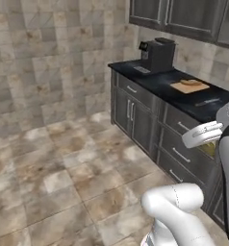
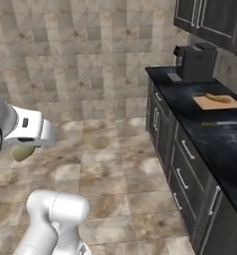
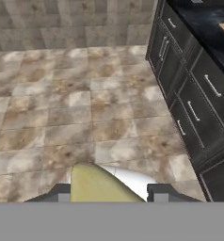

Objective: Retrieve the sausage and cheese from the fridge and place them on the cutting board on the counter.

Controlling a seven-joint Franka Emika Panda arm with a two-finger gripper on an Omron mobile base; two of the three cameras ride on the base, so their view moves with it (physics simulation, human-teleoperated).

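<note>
Claw (image 3: 107,192) clamped on yellow cheese (image 3: 100,184)

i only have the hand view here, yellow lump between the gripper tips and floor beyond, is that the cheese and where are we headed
Observer: Yes, the gripper is shut on the cheese, carried above the tiled floor.
Operator: is the cutting board in sight
Observer: The cutting board lies on the counter, past the coffee machine.
Operator: anything on it already
Observer: One small oblong thing lies on it; it is too small to tell whether it is the sausage.
Operator: anything else near the board
Observer: A thin dark utensil lies on the counter on the near side of the board.
</note>
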